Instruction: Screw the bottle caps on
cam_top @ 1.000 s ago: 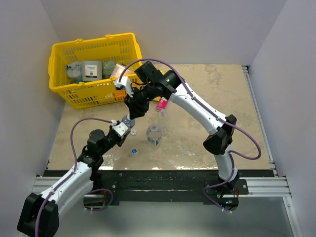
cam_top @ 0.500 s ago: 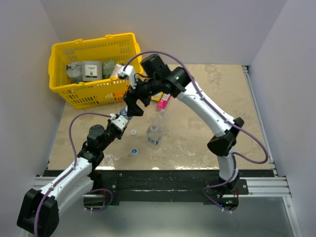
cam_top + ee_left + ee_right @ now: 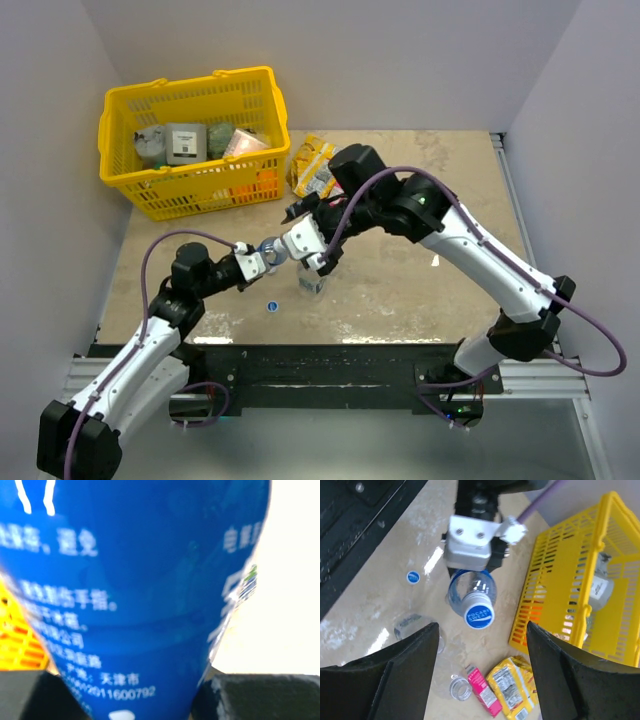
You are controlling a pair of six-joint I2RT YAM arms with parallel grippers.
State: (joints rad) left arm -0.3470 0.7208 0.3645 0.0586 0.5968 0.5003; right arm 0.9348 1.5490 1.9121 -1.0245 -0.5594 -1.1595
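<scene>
My left gripper [image 3: 262, 258] is shut on the bottle with the dark blue label [image 3: 135, 580], whose label fills the left wrist view. A blue cap [image 3: 479, 615] sits on that bottle's neck, tilted toward my right gripper [image 3: 480, 680]. The right gripper [image 3: 312, 250] hangs above it, open, with nothing between its fingers [image 3: 395, 680]. One loose blue cap [image 3: 271, 306] lies on the table near the front edge. A clear uncapped bottle [image 3: 460, 688] stands beside a pink packet. Another clear bottle [image 3: 312, 281] stands under the right gripper.
A yellow basket [image 3: 130, 190] with several items stands at the back left. A yellow snack packet [image 3: 312, 166] and a pink packet [image 3: 483, 691] lie just right of it. The black front rail [image 3: 320, 360] runs along the near edge.
My right gripper has opened, let go of the cap on the blue-labelled bottle and drawn back to the right and nearer. The left gripper has shifted the bottle slightly right.
</scene>
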